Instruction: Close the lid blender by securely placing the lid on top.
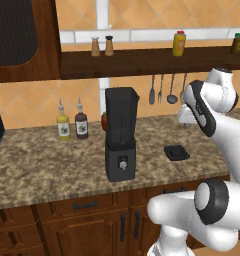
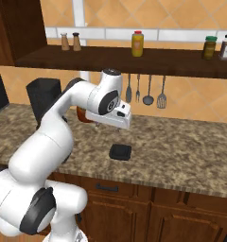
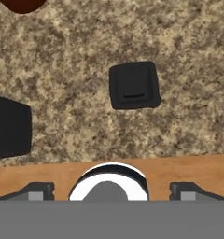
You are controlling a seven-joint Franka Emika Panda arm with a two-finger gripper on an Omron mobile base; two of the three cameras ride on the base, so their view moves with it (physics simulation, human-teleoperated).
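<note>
The blender (image 1: 121,132) stands mid-counter, a smoky-black jar on a dark grey base with a round knob, its top uncovered. In the right base view the blender (image 2: 43,98) is partly hidden behind my arm. The lid (image 1: 176,152), a flat black square slab, lies on the counter to the blender's right. It also shows as the lid (image 2: 120,151) and the lid (image 3: 134,85). My gripper (image 3: 111,191) hovers well above the lid, nearer the counter's front edge. It is open, fingertips (image 3: 37,190) wide apart with nothing between them. The dark blender (image 3: 9,126) sits at the left edge of the hand view.
Two sauce bottles (image 1: 63,125) (image 1: 81,124) stand left of the blender. A red-brown object (image 2: 84,115) sits behind it. Utensils (image 1: 161,90) hang on the wall under a shelf (image 1: 152,60) with shakers and jars. The granite counter (image 1: 47,165) has wooden cabinets below it.
</note>
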